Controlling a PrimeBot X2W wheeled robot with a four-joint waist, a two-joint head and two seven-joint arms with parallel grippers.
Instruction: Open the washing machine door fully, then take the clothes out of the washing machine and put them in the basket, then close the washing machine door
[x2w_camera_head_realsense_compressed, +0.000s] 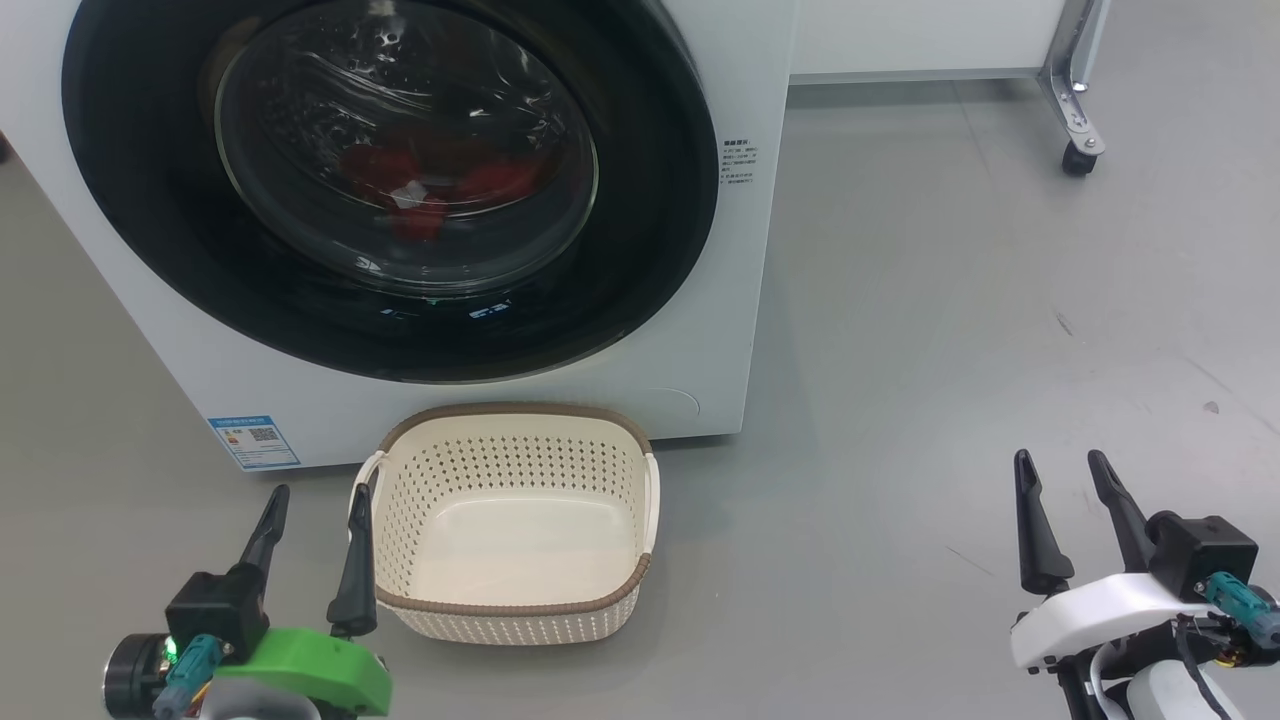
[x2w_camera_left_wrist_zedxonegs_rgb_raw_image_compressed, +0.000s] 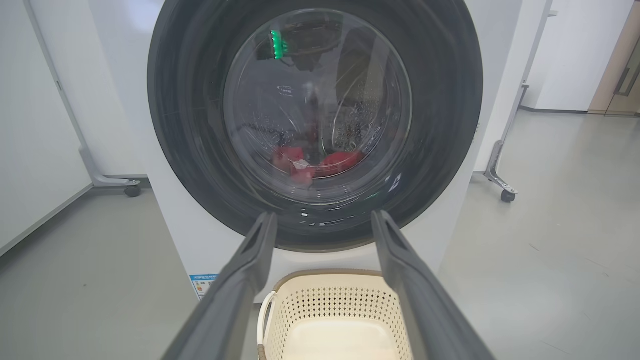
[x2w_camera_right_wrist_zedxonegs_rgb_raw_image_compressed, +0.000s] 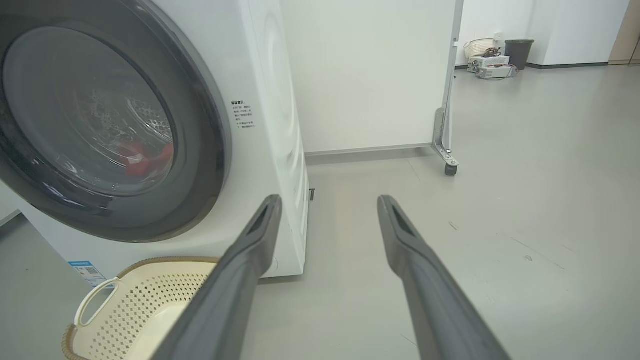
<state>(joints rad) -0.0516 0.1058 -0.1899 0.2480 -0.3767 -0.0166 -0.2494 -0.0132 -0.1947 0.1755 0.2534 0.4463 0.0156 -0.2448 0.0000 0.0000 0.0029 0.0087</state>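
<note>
Blue QR sticker (x2w_camera_head_realsense_compressed: 254, 441) low on washing machine (x2w_camera_head_realsense_compressed: 745, 320), small print (x2w_camera_head_realsense_compressed: 738, 162) illegible

The head camera looks steeply down from above at the washing machine (x2w_camera_head_realsense_compressed: 725, 350) front and the basket (x2w_camera_head_realsense_compressed: 510, 412) before it. The left wrist camera sits low and close, facing the door (x2w_camera_left_wrist_zedxonegs_rgb_raw_image_compressed: 440, 125) squarely; the right wrist camera, also low, looks obliquely past the machine's right corner across the floor (x2w_camera_right_wrist_zedxonegs_rgb_raw_image_compressed: 500, 225). All three share door and basket.
</note>
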